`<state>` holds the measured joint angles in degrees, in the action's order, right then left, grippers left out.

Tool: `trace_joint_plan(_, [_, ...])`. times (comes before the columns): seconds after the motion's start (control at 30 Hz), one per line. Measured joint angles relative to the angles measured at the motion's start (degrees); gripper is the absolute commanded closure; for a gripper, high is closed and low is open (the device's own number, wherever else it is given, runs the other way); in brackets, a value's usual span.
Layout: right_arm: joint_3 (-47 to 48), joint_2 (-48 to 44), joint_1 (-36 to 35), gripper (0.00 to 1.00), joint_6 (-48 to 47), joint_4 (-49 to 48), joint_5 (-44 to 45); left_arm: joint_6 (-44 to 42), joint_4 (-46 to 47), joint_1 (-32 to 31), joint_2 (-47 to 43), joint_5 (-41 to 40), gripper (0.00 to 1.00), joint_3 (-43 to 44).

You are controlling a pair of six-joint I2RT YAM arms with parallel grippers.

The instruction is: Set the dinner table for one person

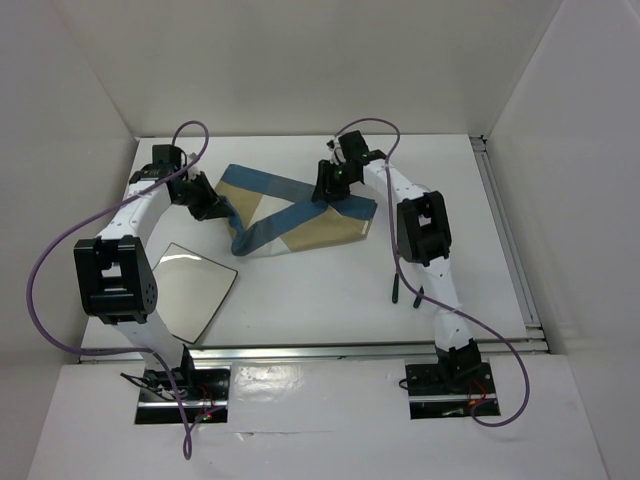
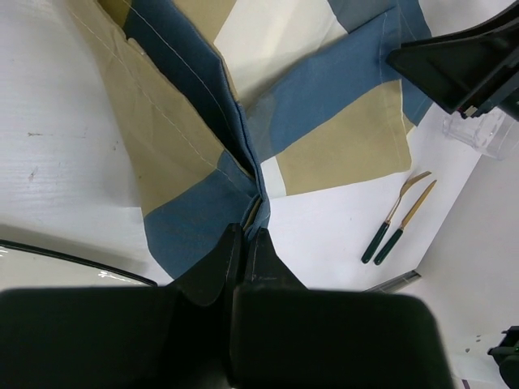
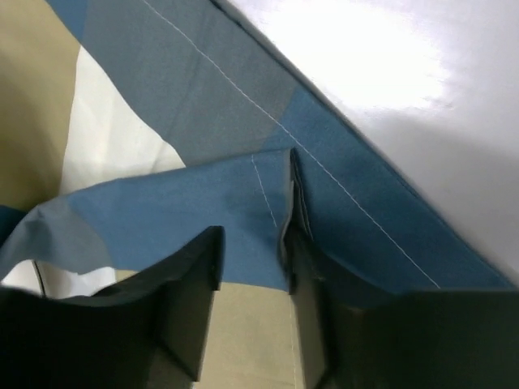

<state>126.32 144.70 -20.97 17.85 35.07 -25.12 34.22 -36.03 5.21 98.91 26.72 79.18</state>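
We are clamping the left gripper (image 2: 247, 235) on a bunched edge of the placemat (image 1: 300, 228) to spread it; the right gripper (image 3: 255, 243) is closing its jaws on another fold, the dinner table (image 1: 320, 295) lying beneath the placemat.
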Motion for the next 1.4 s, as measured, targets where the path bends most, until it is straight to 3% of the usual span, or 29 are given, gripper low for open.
trace_joint_plan(0.23, [-7.19, -1.33, 0.33, 1.0, -1.57, -4.46, -8.22, 0.02, -0.04, 0.0, 0.0, -0.52, 1.0, 0.0])
trace_joint_plan(0.47, [-7.23, -5.14, 0.83, 1.0, -1.49, -6.03, -8.92, 0.11, -1.09, 0.0, 0.04, -0.96, 1.0, 1.29])
trace_joint_plan(0.77, [-2.91, -17.84, 6.82, 1.0, 0.11, -12.57, -7.65, 0.87, -2.49, 0.35, 5.81, 1.73, 1.0, 20.98])
trace_joint_plan(0.87, [-12.81, -29.44, 9.03, 1.0, -0.94, -18.36, -6.51, 1.01, -2.03, 0.72, 5.01, 2.67, 1.0, 22.21])
trace_joint_plan(0.97, [-29.03, -44.52, 9.07, 1.0, -2.56, -24.02, -5.29, 1.31, -0.07, 0.92, 1.51, 3.37, 1.0, 15.8])
trace_joint_plan(1.0, [-35.3, -49.75, 8.72, 0.92, -3.08, -25.68, -4.94, 1.62, 0.61, 0.98, -0.2, 3.39, 0.92, 12.09])
trace_joint_plan(1.03, [-41.27, -54.55, 8.39, 0.5, -3.37, -27.67, -4.04, 1.9, 1.01, 1.05, -1.75, 3.39, 0.76, 8.57])
trace_joint_plan(1.07, [-48.0, -59.36, 8.15, 0.3, -3.43, -29.4, -2.95, 1.75, 2.21, 1.16, -3.52, 3.19, 0.4, 3.89])
trace_joint_plan(1.1, [-54.45, -63.87, 7.78, 0.14, -3.98, -29.33, -2.01, 1.57, 2.05, 1.25, -4.68, 3.15, 0.23, 0.15])
trace_joint_plan(1.13, [-59.19, -66.75, 7.48, 0.0, -4.28, -28.98, -0.98, 1.84, 1.92, 1.25, -5.2, 2.99, 0.14, -3.17])
trace_joint_plan(1.2, [-66.71, -69.81, 7.37, 0.0, -4.87, -27.39, 1.38, 1.66, 1.01, 1.25, -4.55, 2.32, 0.03, -7.65])
trace_joint_plan(1.27, [-70.88, -69.83, 7.37, 0.0, -4.76, -24.28, 4.57, 1.66, -0.28, 1.27, -2.89, 1.38, 0.03, -9.03])
trace_joint_plan(1.4, [-73.4, -70.55, 7.48, 0.25, -3.78, -19.39, 11.54, 0.44, -2.12, 1.36, -1.84, -1.22, 0.12, -6.58])
